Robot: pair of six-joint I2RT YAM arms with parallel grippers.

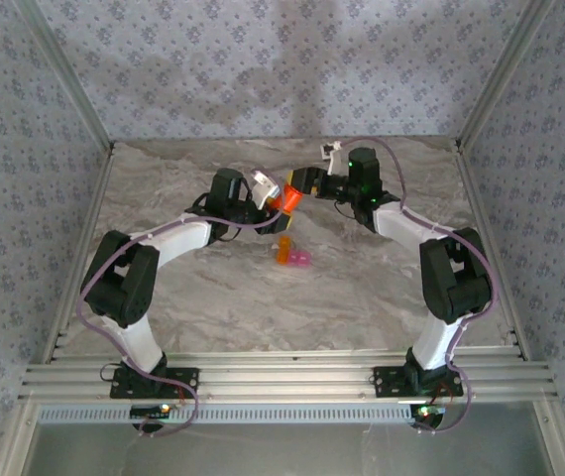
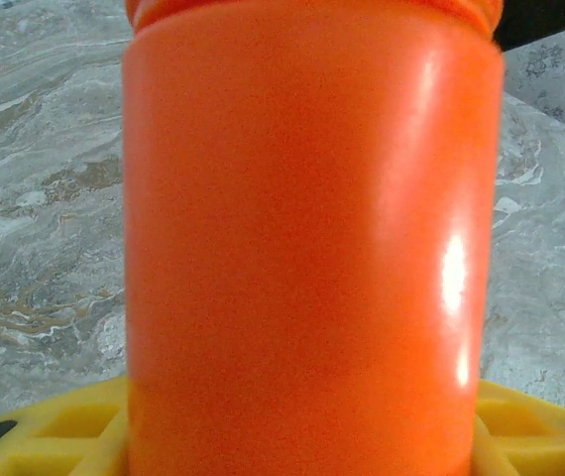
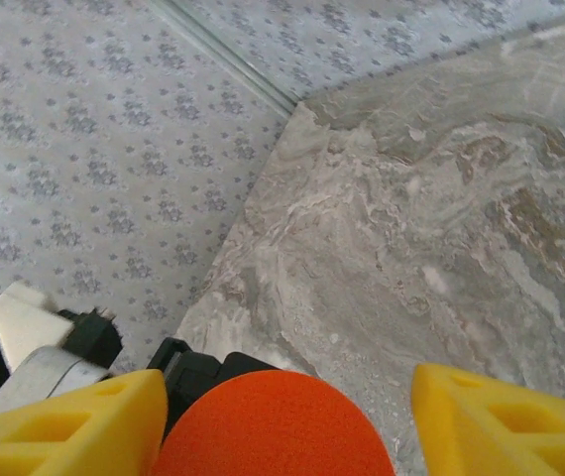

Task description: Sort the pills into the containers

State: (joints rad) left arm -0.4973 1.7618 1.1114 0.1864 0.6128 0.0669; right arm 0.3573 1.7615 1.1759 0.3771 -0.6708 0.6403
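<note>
— Why do both arms meet in mid-air over the tabletop [image 1: 362, 297]?

— The left gripper [image 2: 302, 436] has its jaws closed on the body of the orange bottle [image 1: 284, 201]. It holds the bottle tilted off the tabletop, I'd judge so the other arm can work its top. The right gripper [image 1: 305, 184] sits at two o'clock of it. Its jaws stand open either side of the round end [image 3: 273, 426], with a gap on one side, gripping nothing.

— And the containers [image 1: 292, 256]?

— On the tabletop at six o'clock of the bottle, near it, orange compartment joined to pink. Probably kept close for the pills. I can't see any pills.
</note>
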